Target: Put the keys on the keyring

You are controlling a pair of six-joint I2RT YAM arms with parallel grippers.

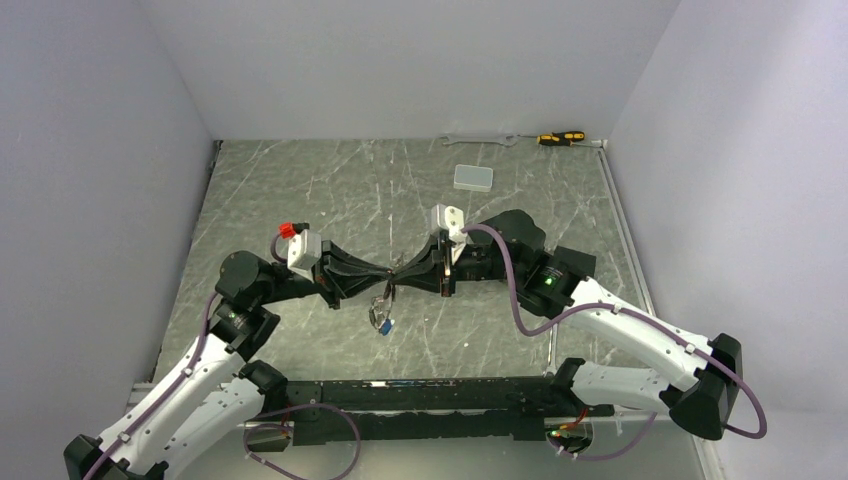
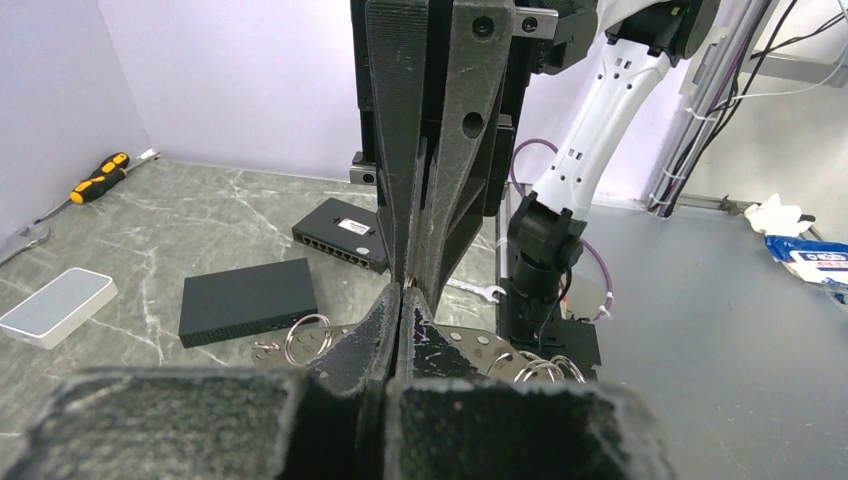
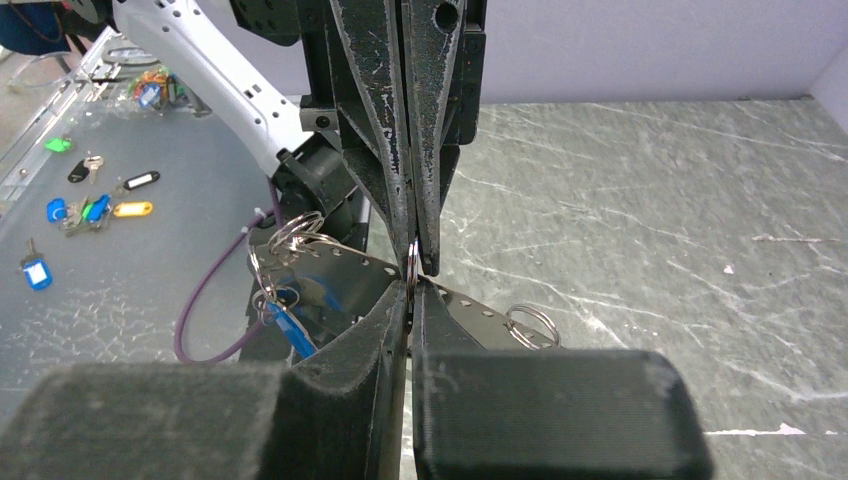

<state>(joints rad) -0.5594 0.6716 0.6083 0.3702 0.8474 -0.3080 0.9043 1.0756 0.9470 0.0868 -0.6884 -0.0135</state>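
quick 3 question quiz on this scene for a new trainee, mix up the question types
1. True or false: the left hand and right hand meet tip to tip.
2. What colour is the plastic tag on the small silvery metal keys hanging below them? A red, B blue, C green
3. Fill in: the yellow-and-black screwdriver lies by the ____ wall (near/far).

Key: 1 true; 2 B; 3 far

Shiny silvery metal keys (image 1: 379, 310) with a glossy blue plastic tag (image 3: 296, 336); matt veined stone-look table (image 3: 650, 200).

Spanner (image 1: 480, 140) and screwdriver (image 1: 560, 138) at the far wall; white box (image 1: 473, 178) nearby.
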